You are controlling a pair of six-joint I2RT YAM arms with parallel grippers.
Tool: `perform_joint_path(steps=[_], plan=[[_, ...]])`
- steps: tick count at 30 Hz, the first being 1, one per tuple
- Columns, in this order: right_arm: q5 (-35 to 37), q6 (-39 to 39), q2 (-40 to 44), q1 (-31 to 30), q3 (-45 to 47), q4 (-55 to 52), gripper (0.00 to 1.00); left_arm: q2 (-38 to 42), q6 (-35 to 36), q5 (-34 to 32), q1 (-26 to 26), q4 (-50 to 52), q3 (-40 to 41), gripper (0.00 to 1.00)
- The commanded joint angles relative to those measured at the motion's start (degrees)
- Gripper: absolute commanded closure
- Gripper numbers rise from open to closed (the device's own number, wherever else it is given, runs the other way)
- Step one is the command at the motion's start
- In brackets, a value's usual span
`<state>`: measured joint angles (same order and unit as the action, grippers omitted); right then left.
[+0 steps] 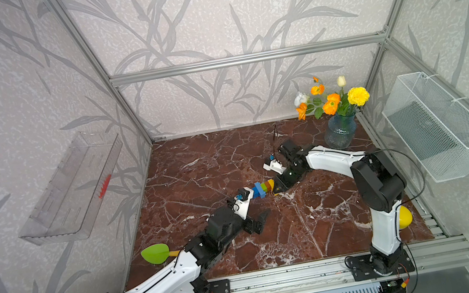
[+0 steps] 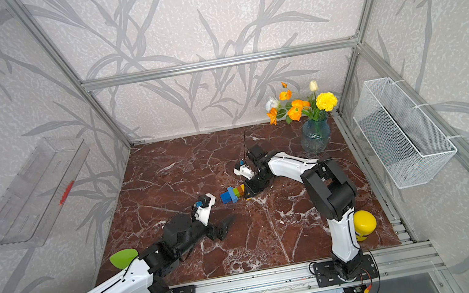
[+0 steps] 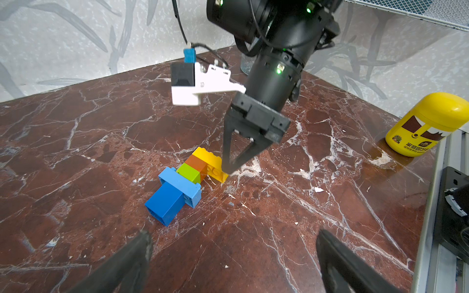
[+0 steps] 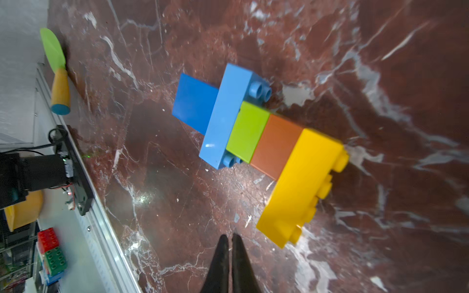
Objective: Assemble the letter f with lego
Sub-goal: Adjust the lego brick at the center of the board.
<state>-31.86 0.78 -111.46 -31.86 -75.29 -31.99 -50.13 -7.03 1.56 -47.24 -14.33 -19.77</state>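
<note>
Letter f flat, long axis toward right pincer, perhaps touching

Stereo pair overhead, wrist views near lego

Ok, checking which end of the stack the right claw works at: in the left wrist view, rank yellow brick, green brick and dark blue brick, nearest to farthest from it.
1. yellow brick, at the end beside the shut right claw.
2. green brick, in the middle.
3. dark blue brick, at the far end.
</note>
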Motion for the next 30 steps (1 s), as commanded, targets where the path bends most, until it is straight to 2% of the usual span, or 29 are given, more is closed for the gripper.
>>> perform_joint_path(steps=[1, 6, 12, 23, 30], plan=[[6.9, 2.39, 3.52, -1.68, 3.16, 6.54, 0.92, 1.29, 0.83, -0.51, -0.16, 0.88, -0.45, 0.01], [12.38, 3.42, 5.2, -4.39, 7.94, 12.39, 0.93, 1.27, 0.55, -0.6, -0.15, 0.69, -0.53, 0.01], [14.14, 3.97, 3.85, -4.65, 9.33, 13.95, 0.93, 0.35, 0.61, -0.09, -0.17, 1.12, -1.19, 0.01], [18.84, 3.72, 2.55, -4.6, 9.39, 16.25, 0.93, 0.3, 0.59, 0.02, -0.13, 1.41, -1.32, 0.01], [20.44, 3.29, -0.32, -4.19, 5.87, 16.1, 0.93, -0.13, 0.8, 0.36, -0.13, 2.0, -2.1, 0.01]])
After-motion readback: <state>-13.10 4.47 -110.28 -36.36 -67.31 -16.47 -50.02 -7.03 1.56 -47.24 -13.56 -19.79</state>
